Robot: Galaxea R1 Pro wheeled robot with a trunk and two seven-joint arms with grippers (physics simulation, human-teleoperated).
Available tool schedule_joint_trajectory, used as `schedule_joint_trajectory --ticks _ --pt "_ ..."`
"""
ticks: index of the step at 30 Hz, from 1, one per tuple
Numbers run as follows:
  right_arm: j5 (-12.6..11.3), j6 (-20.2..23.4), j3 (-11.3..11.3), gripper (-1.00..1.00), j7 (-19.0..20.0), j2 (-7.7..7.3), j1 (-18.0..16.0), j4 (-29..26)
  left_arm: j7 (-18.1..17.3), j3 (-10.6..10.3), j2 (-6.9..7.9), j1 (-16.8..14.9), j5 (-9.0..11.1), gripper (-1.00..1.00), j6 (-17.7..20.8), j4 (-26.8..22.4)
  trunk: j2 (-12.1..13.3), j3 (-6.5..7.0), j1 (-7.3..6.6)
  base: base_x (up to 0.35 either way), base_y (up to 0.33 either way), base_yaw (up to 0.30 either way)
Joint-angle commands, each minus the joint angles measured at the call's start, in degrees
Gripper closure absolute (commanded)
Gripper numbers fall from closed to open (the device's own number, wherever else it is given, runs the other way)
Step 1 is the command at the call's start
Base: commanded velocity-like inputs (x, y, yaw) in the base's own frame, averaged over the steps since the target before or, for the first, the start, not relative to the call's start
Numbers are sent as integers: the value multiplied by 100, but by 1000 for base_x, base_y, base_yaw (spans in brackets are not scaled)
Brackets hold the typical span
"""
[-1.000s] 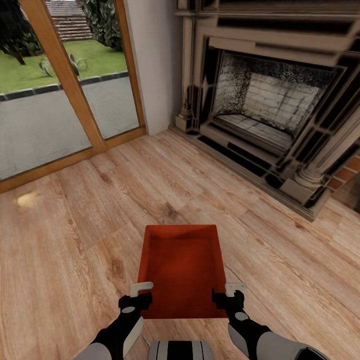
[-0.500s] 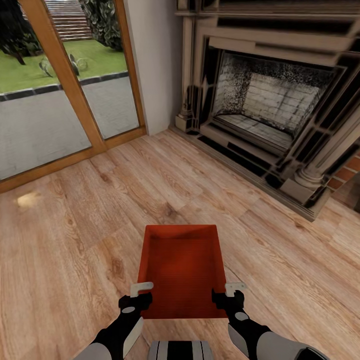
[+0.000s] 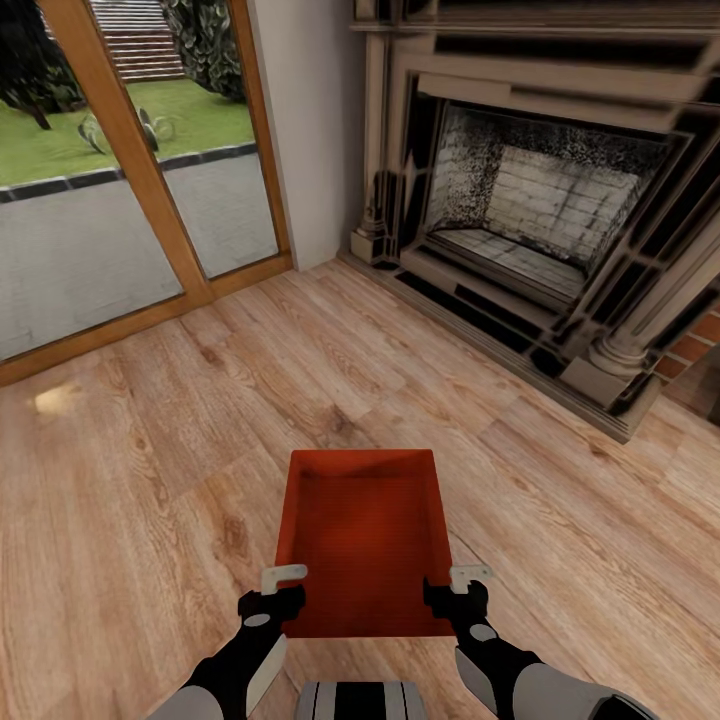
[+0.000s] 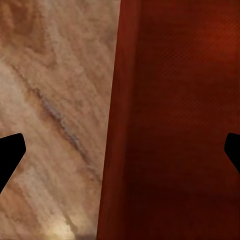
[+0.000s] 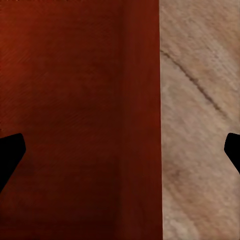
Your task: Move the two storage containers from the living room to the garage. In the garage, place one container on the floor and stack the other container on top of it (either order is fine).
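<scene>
No readable text, labels, brands, numbers or signs anywhere.

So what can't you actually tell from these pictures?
- Head view: the storage container has its near corners covered by the left gripper and right gripper.
- Wrist views: both sets of fingertips are cut off by the picture edges, so contact with the container's walls is unclear.
- Fireplace: cropped at the right and top edges.
</scene>
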Motion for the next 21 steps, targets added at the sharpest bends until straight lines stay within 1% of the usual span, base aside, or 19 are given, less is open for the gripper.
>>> schedule_joint_trajectory --ticks 1,8,9,14,21 --pt "-37 -13 48 -100 -26 1 -3 2 43 -47 4 -1 60 -100 7 -5 -1 -3 -1 0 0 0" --pt "-31 -13 47 -100 -26 7 -3 5 49 -38 8 -1 60 -100 7 4 -1 -3 -1 0 0 0" --pt "-29 -14 49 100 -26 8 -3 5 45 -36 10 -1 63 100 7 8 -1 -3 -1 0 0 0" --pt "-26 -71 44 100 -30 8 -3 4 32 -36 10 -1 68 100 9 47 -1 -3 -1 0 0 0" --pt "-28 -87 42 100 -26 1 -3 3 59 -43 13 -1 55 100 8 -18 -1 -3 -1 0 0 0"
